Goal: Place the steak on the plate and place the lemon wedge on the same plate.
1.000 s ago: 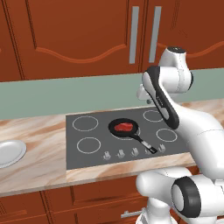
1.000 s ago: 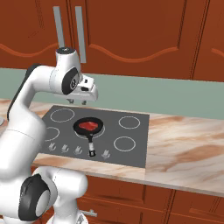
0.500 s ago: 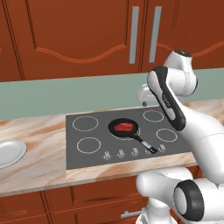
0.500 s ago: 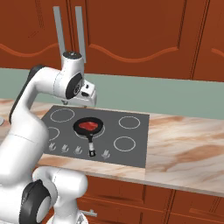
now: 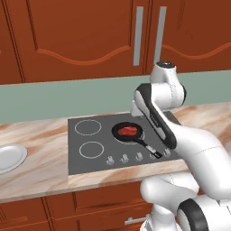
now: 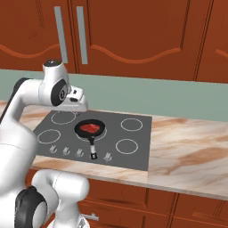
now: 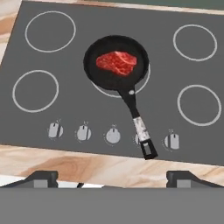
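The jaws are being held wide apart, nothing between them and nothing being touched; the gripper point(image 7: 112, 177) is being carried high above the front edge of the cooktop point(image 7: 39, 118), its two dark finger tips point(image 7: 41, 176) showing at the near edge of the hand view with bare counter under them.

The steak point(image 7: 117, 62) is being seen ahead of and well below the jaws, lying flat in the black frying pan point(image 7: 114, 61) on a burner ring. The pan's handle point(image 7: 139, 126) is pointing back toward the gripper, ending beside the row of knobs point(image 7: 113, 135).

The step in hand is being judged as the reach for the steak, with nothing of the task done yet. For a clean pick, the gripper is best being brought forward until the meat is centred under the open jaws, then lowered straight down inside the pan's rim. The fingers are best being set across the slab's narrower span and kept clear of the pan wall and handle, so the pan is not being dragged along. A thin slab is calling for a low, firm close.

The plate point(image 5: 10, 156) is being seen far off to the side on the counter point(image 5: 40, 180), well apart from the pan, so a long carry is being expected. The lemon wedge cannot be made out.
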Available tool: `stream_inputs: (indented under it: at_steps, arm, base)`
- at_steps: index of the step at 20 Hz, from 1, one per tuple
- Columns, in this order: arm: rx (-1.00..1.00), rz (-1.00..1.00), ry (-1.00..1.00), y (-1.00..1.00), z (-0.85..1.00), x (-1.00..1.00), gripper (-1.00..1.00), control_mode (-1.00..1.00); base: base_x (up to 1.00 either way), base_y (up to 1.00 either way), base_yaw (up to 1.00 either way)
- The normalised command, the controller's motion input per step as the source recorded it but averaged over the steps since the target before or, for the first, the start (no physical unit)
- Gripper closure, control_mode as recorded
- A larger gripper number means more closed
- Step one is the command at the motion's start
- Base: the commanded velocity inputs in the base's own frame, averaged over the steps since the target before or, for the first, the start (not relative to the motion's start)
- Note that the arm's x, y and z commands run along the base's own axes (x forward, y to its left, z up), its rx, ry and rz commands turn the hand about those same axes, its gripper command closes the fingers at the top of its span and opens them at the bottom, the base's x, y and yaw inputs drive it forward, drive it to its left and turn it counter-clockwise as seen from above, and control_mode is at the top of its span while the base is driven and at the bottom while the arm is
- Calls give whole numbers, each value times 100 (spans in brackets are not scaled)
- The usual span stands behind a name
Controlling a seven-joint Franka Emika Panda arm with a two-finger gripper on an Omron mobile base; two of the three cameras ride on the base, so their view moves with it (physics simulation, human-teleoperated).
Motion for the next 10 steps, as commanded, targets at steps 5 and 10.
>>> stream_inputs:
  at_steps: [5,10]
  arm:
    - [-27,9,0,20,-35,0,-100,-100]
    - [-10,14,0,5,-28,10,-100,-100]
  base:
    - [0,0,0]
    - [0,0,0]
